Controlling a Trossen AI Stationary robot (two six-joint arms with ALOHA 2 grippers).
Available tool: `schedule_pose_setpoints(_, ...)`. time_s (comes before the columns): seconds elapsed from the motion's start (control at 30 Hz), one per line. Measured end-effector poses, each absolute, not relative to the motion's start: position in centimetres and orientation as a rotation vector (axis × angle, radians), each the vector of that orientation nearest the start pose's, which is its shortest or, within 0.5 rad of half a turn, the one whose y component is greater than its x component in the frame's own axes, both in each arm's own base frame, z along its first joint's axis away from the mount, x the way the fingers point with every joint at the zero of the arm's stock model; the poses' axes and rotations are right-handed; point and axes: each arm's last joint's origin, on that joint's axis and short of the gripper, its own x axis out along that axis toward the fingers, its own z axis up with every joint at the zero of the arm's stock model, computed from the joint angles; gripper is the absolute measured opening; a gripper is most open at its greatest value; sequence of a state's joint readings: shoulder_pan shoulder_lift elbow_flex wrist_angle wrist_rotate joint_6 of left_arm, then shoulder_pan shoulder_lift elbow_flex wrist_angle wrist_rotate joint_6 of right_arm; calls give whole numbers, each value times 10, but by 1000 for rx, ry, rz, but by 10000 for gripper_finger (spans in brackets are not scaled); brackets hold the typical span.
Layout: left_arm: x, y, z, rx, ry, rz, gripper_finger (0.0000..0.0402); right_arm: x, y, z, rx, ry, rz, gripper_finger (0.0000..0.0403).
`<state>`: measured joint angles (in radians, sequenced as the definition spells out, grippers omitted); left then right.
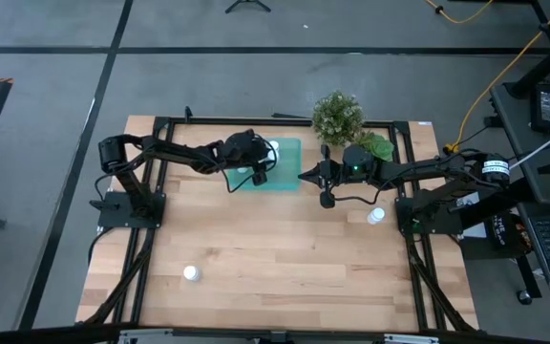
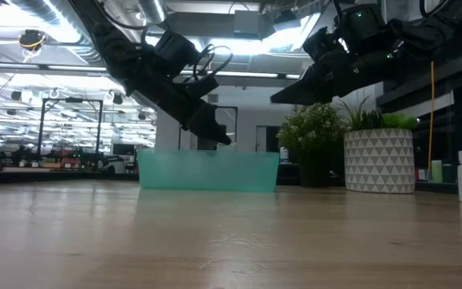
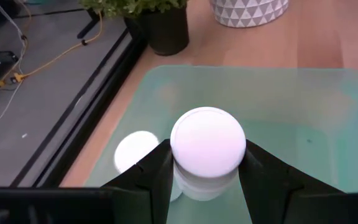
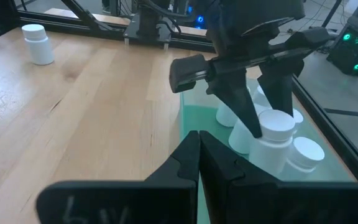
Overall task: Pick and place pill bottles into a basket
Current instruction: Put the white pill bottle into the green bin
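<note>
the teal basket at the table's 12 o'clock already holds several pill bottles. the left gripper hangs over it, fingers clamping one bottle. the right gripper, fingers pressed together, hovers at the basket's 3 o'clock.

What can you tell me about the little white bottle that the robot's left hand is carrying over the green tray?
The held pill bottle is a small white cylinder with a round, flat white cap, plain and apparently plastic. It stands upright, pinched on opposite sides between the two dark fingers of the left hand, cap upward. It hangs over the translucent teal basket at the table's far edge, above other identical bottles already lying inside. Whether it touches those bottles cannot be told.
</note>
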<state>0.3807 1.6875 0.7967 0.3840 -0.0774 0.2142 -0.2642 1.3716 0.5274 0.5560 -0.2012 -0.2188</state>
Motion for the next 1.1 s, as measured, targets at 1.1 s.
schedule_pose_setpoints(1.1, 306, 134, 161, 58, 586, 418, 148, 260, -64, 192, -151, 285, -32, 12)
